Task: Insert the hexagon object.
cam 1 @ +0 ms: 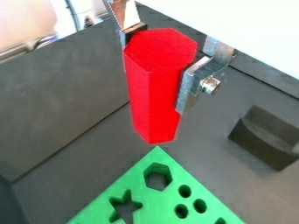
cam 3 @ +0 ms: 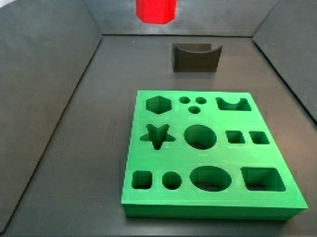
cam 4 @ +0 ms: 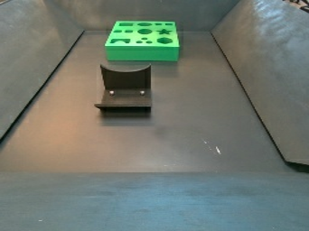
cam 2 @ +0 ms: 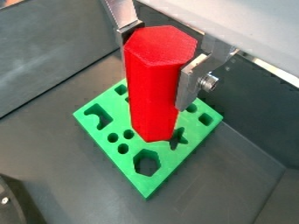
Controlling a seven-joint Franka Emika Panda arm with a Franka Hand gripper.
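The gripper (cam 2: 160,54) is clamped on the long bright red faceted plastic bar, the hexagon object (cam 2: 152,83). Flat silver fingers (cam 2: 193,77) press opposite sides of its upper part, and the bar hangs roughly upright with its lower end free. Both wrist views show this grip.

Bar and gripper sit high above the dark grey floor (cam 4: 182,135). In a side view only the bar's red lower end (cam 3: 155,9) shows at the frame's upper edge, well above and behind the green rectangular board with shaped holes (cam 3: 205,153). The dark grey notched block (cam 3: 195,56) stands on the floor beyond the board, apart from it.

The hexagonal hole (cam 3: 155,104) lies at a board corner, next to three small round holes; in a wrist view it (cam 2: 146,162) is open and unobstructed.

Judgement: transport stage, insertion not yet started.

Risks from here:
- Facets rotated off the hole's facets, so the end lands on the rim and jams.
- Slight tilt of the bar in the pads, so one edge catches and the board is pushed along the floor.
- Descent over the neighbouring star hole (cam 3: 156,135).
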